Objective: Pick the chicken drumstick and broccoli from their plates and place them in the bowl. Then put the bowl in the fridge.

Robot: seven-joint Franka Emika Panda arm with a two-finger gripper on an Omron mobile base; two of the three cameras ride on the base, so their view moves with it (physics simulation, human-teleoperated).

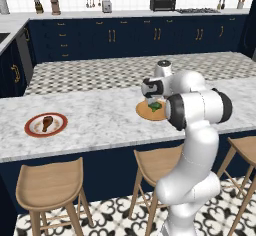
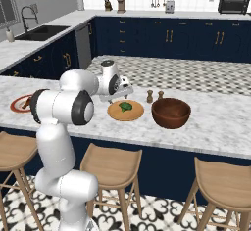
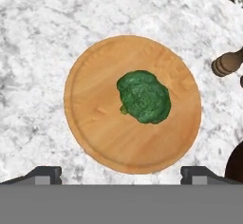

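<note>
Jaws wide above broccoli (image 3: pixel 144 97)

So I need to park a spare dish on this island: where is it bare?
Bare marble lies between the red-rimmed plate and the tan plate, and right of the bowl. Crowded: tan plate, bowl and two small wooden shakers cluster together.

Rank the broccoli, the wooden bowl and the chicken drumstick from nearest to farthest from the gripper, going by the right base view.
1. The broccoli, on the tan plate directly under the open gripper.
2. The bowl, on the counter just right of that plate.
3. The chicken drumstick, on the red-rimmed plate far to the left, partly behind the arm.
</note>
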